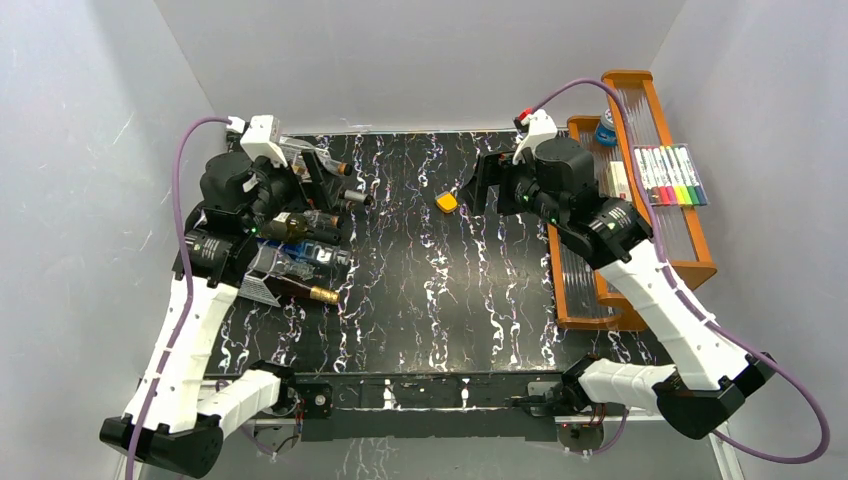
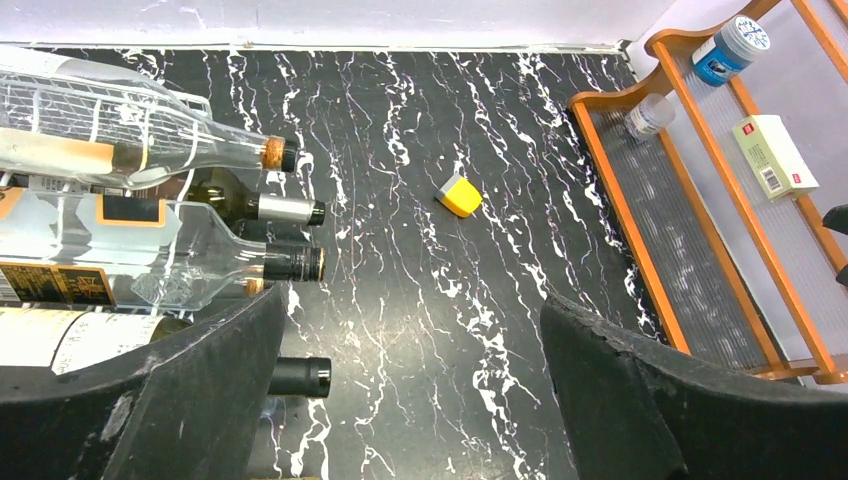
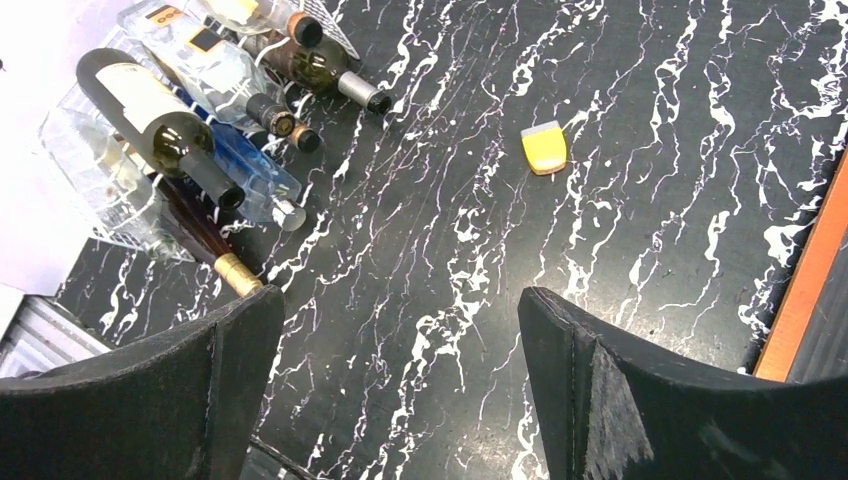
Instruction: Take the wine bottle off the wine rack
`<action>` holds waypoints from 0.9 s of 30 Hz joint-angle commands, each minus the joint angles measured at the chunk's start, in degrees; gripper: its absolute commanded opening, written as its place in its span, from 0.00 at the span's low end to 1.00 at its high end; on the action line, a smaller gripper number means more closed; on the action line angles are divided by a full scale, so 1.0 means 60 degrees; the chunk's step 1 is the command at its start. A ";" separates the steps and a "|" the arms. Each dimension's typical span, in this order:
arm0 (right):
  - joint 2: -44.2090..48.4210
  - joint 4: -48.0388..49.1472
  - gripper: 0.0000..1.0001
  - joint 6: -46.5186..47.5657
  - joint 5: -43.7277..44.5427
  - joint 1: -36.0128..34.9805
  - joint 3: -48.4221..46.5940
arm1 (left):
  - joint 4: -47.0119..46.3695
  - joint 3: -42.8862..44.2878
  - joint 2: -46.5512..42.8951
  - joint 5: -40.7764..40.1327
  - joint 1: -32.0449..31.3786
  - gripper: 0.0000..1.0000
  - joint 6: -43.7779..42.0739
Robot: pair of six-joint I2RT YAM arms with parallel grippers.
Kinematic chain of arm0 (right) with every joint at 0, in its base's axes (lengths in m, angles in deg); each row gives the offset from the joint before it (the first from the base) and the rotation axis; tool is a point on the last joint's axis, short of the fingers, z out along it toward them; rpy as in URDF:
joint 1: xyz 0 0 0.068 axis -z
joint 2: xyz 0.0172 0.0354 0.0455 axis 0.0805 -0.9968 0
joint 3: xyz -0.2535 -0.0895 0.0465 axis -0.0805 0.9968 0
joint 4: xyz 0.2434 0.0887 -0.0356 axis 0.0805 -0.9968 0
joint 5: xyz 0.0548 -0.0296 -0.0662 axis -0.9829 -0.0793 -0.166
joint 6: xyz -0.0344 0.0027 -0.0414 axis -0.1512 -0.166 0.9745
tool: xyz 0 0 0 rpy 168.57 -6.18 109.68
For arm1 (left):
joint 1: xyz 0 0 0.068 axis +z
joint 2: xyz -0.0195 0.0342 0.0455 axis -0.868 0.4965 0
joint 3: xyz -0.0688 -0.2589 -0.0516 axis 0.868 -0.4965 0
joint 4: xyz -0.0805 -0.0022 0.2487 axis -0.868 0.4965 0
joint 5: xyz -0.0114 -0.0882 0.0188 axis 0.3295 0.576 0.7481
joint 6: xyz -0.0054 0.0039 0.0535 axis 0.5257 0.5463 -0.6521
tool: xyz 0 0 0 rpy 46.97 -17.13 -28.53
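1. Right up close, the left end effector (image 2: 412,320): its black fingers (image 2: 200,400) are spread wide with nothing between them, only marbled tabletop (image 2: 420,150) showing through the gap.
2. Just beside the rack-side finger, and partly hidden under it, lies the wine bottle (image 3: 155,125). It is dark green glass with a white label, lying on top of the pile, its black-capped neck poking out toward the gap.
3. A little beyond that finger, clear bottles (image 2: 150,140) lie stacked with their necks pointing the same way, all cradled in the white wire wine rack (image 2: 190,100).
4. Farther ahead of the fingertips, well apart, a small yellow block (image 2: 461,195) sits alone. Off past the other finger runs the orange shelf (image 2: 615,200).
5. Across the tabletop, the right end effector (image 3: 397,300) hovers with its fingers parted too, holding nothing, well apart from the rack.
6. By my read this is the approach: the bottle is in the rack and not yet gripped.
7. Next, the right end effector likely needs to shift over the bottle, straddle it, squeeze, then draw it out along its own length so the neighbouring bottles don't roll.
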State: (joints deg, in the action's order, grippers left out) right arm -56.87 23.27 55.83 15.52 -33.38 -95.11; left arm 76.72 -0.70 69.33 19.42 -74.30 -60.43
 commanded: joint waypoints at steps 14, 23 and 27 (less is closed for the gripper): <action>0.0396 0.2155 0.98 0.0576 -0.0108 -0.0024 0.1559 | 0.0644 0.0238 -0.0620 0.0320 -0.0021 0.98 0.0418; -0.1279 0.3814 0.98 -0.0870 -0.2064 -0.0426 0.1846 | 0.0684 0.0493 -0.0263 0.0428 -0.0028 0.98 0.0643; -0.2078 0.4655 0.98 -0.1051 -0.2020 -0.1247 0.1925 | 0.0732 0.0559 -0.0392 0.0216 -0.0021 0.98 0.0657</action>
State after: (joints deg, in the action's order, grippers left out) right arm -66.49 41.96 52.22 6.62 -36.49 -83.68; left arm 80.59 -0.09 68.34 20.75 -74.30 -56.94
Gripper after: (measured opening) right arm 0.981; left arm 0.981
